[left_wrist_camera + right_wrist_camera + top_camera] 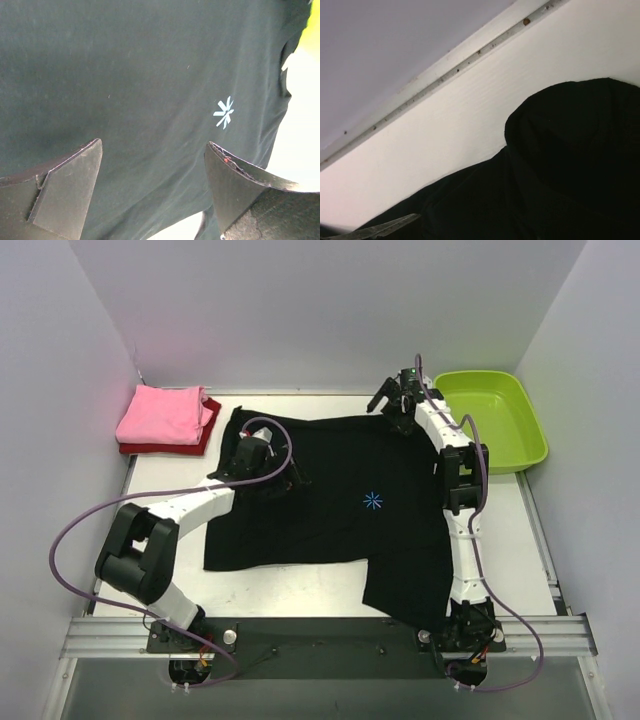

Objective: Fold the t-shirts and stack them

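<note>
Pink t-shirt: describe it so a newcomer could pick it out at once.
Go to the far left corner of the white table, left of the big black t-shirt spread mid-table. A small folded stack lies there. The pink t-shirt is the top layer, light against the dark red t-shirt under it.

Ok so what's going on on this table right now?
Two robot arms are working on a black t-shirt lying spread flat on the table. The left gripper hangs open over its left half. The right gripper is at the shirt's far right corner, beside a green tub, grip unclear. A folded pink shirt already sits on a dark red shirt in the far left corner.
</note>
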Robot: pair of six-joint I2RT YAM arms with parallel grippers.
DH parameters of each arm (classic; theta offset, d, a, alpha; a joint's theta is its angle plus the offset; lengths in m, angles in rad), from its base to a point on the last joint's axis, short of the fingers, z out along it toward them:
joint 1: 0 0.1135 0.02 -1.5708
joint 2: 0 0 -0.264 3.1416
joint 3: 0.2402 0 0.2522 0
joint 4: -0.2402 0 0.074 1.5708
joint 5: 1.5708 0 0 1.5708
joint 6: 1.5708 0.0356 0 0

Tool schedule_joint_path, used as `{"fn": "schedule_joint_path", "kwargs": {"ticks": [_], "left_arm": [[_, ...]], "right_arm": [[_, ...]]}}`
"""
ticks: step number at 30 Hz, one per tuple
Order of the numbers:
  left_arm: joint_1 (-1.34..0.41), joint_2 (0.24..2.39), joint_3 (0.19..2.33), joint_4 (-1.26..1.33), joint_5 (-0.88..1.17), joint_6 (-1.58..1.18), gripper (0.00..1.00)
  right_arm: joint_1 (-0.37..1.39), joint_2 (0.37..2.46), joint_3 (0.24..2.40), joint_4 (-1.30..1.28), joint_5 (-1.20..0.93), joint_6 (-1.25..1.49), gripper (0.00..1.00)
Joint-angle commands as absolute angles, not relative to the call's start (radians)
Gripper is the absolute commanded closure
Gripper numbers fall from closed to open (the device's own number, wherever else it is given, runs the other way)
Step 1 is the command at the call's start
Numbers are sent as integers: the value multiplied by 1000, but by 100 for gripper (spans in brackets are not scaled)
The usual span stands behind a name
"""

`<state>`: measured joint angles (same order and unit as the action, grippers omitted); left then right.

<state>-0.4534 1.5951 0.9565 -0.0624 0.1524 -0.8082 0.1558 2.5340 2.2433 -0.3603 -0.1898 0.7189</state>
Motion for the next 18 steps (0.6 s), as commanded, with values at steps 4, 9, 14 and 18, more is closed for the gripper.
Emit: {"fn": "schedule_joint_path", "kwargs": {"ticks": [4,9,14,18], "left_arm": [[-483,1542,908,-17,123,-799,7],[-497,1506,887,-25,123,-801,7],[-517,1464,868,-43,109,-795,7],[-525,1436,862,-77,89,-781,7]], "right_arm": [[146,2585,2315,-164,-152,811,0],[147,2611,2304,-37,-127,902,0],[156,2684,2348,81,-75,968,0],[158,2707,2306,263,-17,1061,0]]}}
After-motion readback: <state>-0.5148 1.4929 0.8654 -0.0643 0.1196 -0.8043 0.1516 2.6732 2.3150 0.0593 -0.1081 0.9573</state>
